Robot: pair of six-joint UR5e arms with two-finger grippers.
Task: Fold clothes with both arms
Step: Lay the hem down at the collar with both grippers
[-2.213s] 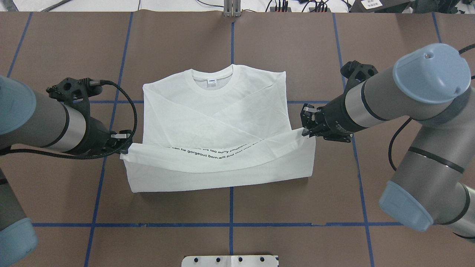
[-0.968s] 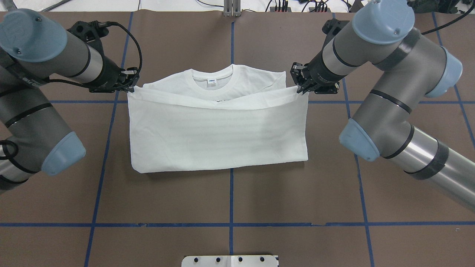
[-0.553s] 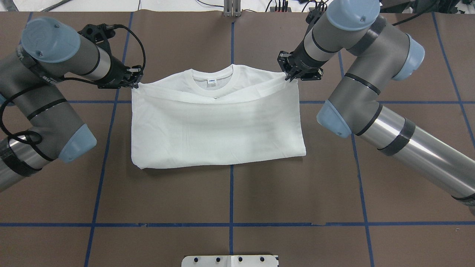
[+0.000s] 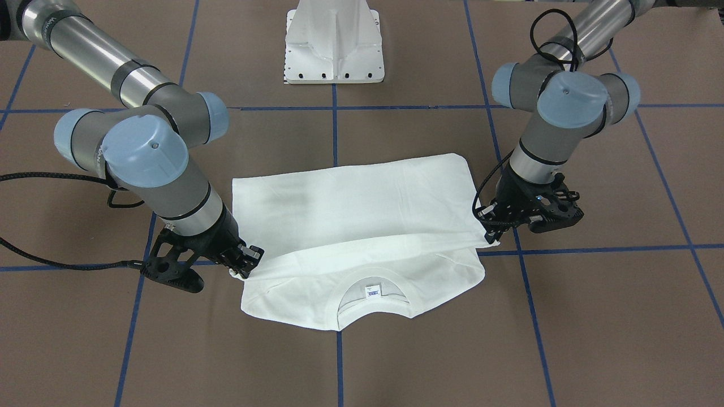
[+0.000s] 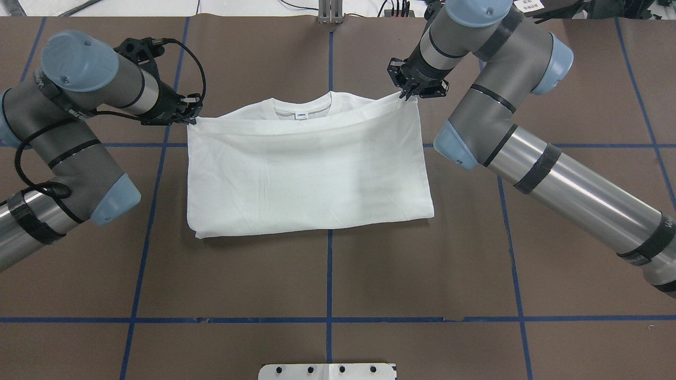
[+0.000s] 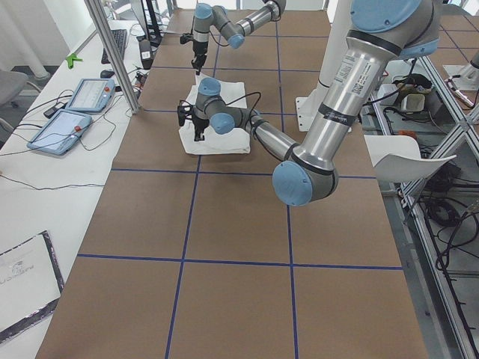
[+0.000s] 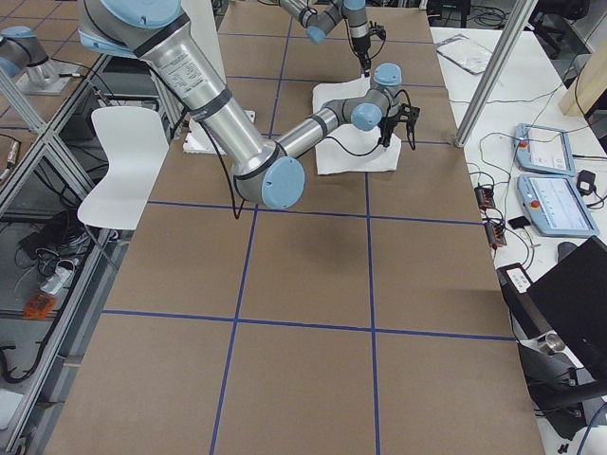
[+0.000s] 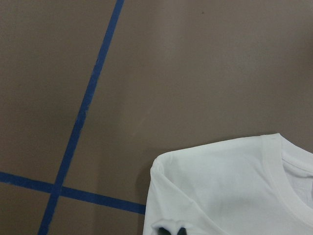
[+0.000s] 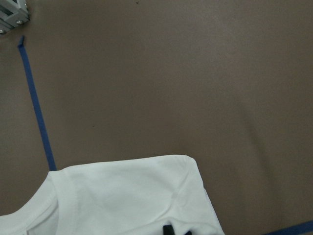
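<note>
The white T-shirt lies flat on the brown table, its lower half folded up over the chest, so the black text is hidden. The ribbed collar and neck label still show beyond the raised hem. My left gripper is shut on the hem's left corner, held just above the left shoulder. My right gripper is shut on the hem's right corner above the right shoulder. In the front-facing view the shirt lies between the left gripper and the right gripper. Each wrist view shows a shirt shoulder.
The white metal pedestal stands at the robot's side of the table, also in the overhead view. Blue tape lines grid the brown table cover. A metal bracket sits at the far edge. Tablets lie beside the table.
Both grippers carried the shirt's hem from mid-chest toward the collar, covering the printed text. The fold edge nearest the robot shifted a little farther away. Both stay shut on the hem.
</note>
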